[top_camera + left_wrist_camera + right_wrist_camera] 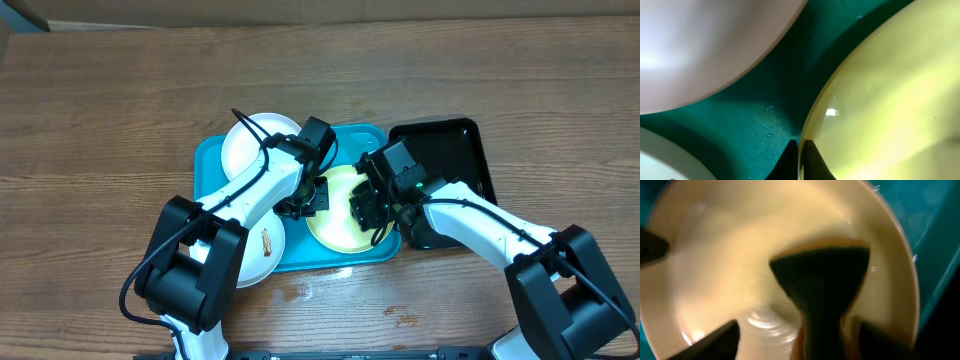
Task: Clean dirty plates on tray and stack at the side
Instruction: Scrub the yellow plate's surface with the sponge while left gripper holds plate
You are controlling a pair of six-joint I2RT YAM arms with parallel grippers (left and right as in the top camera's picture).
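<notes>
my left gripper point(799, 157) pinches glossy yellow-green plate point(880, 100) rim; right gripper point(805, 340) opens around rough green sponge point(822, 275); turquoise plastic tray point(765, 90), wood-grain table point(100, 100).

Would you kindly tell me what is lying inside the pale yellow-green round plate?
A dark green scouring sponge, between the right gripper's open fingers, rests on the plate. Whether smears lie beneath the sponge is hidden.

Both arms rise from the table's near edge and bend inward toward its middle, their white forearms converging. The left gripper point(308, 196) points down, its fingertips point(785, 167) nearly together, pinching the rim of the yellow-green plate point(890, 100). The right gripper point(368, 208), tilted leftward, opens around a sponge point(822, 285).
</notes>
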